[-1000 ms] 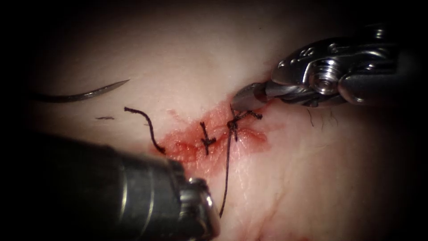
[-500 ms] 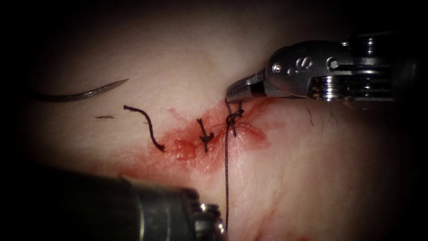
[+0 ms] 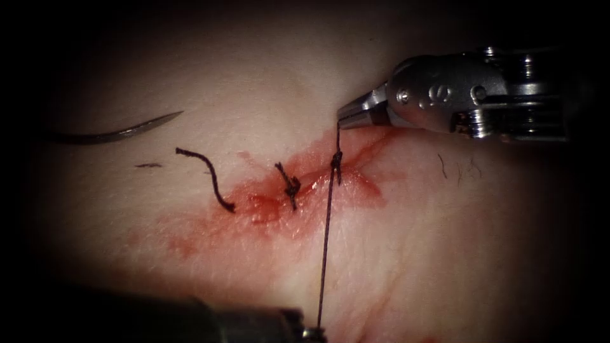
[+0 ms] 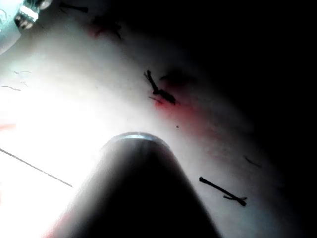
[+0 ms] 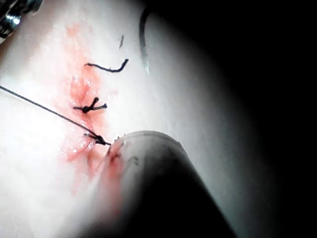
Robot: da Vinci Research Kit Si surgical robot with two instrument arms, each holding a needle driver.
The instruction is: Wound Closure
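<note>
Right tool (image 3: 346, 117): jaws closed on the short upper end of the thread, just above the newer knot; its body enters from the right.
Left tool (image 3: 305, 331): at the lower edge of the endoscope view, the long strand ending at its tip; the jaws are cut off there, so their state cannot be told.
Thread (image 3: 325, 254): taut and nearly vertical, running from the left tool up to the knot (image 3: 336, 159) and on to the right tool's tip.
Needle (image 3: 121, 133): free on the tissue, well left of the cut, held by neither tool; its long axis lies about level, the point toward the right, the other end lost in shadow.
Finished stitch (image 3: 291, 186): a tied knot just left of the taut strand.
Cut ends of thread (image 3: 206, 174): a curved piece lying loose left of the cut.
Tissue (image 3: 445, 241): pale, smeared with red fluid (image 3: 267, 213) around the cut; its margins fade into darkness.
</note>
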